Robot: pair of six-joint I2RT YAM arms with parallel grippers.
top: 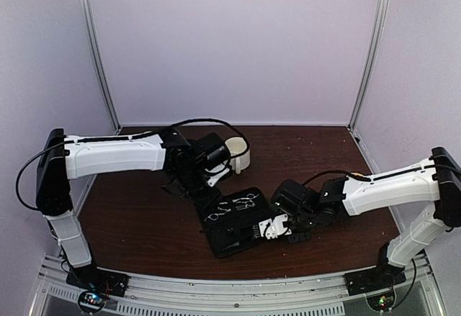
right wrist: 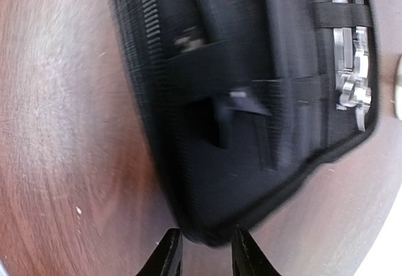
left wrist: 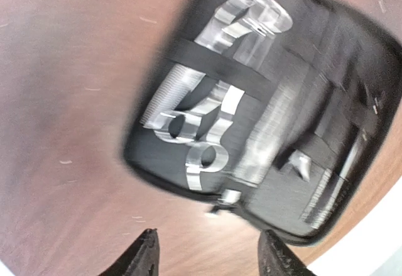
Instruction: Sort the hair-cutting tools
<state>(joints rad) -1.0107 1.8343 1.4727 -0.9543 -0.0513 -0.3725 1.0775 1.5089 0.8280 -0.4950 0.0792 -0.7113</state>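
Your left gripper [left wrist: 207, 262] is released, nothing between the jaws. In the top view it hovers at about 10 o'clock of the open black case [left wrist: 342, 75]. Your right gripper [right wrist: 205, 254] is open at the case's edge at its 3 o'clock, with nothing pinched between the fingertips. Both silver scissors [left wrist: 210, 131] are inside the case, tucked under its elastic straps [left wrist: 213, 62] in the 12 o'clock half. The white mug [top: 238, 154] is near the case, at its 12 o'clock.
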